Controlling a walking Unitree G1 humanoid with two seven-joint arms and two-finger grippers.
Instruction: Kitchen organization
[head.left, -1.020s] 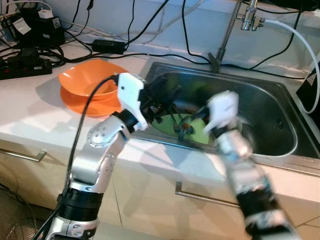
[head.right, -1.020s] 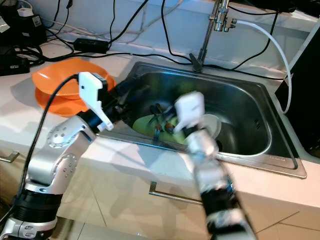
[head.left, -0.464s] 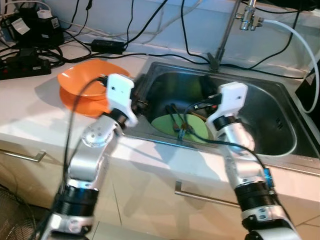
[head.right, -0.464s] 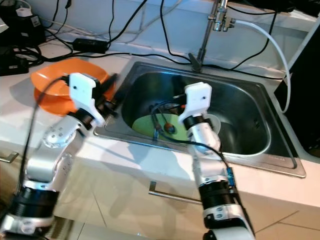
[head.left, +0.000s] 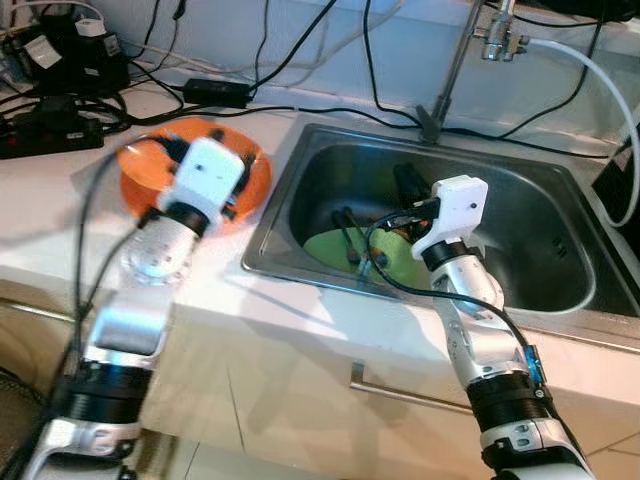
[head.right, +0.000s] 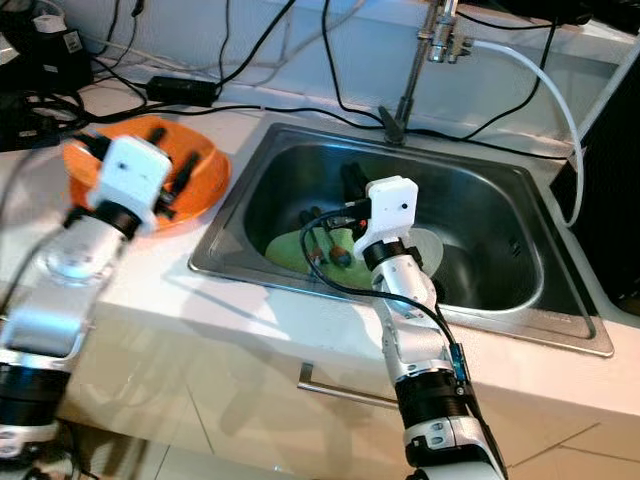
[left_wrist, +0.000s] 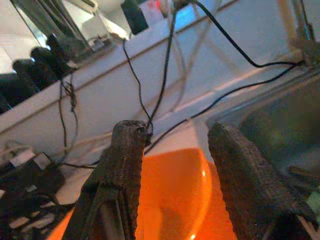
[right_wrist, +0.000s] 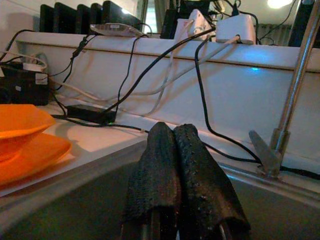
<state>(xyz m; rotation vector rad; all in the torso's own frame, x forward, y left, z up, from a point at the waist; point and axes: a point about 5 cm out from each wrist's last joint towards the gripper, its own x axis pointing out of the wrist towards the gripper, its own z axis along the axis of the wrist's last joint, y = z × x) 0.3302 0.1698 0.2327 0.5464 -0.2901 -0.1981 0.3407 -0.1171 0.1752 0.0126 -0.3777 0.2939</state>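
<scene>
I see an orange bowl (head.left: 200, 160) sitting upright in an orange plate (head.left: 250, 185) on the desk, just left of the sink. In the sink a lime-green plate (head.left: 335, 250) lies flat, with dark utensils (head.left: 352, 240) resting on it.

Bright, even indoor light, soft shadows on the white counter (head.left: 60, 215), glare on the steel sink (head.left: 560, 215), left arm (head.left: 150, 260) motion-blurred, wrist views soft, hazy, with a blue tint.
</scene>
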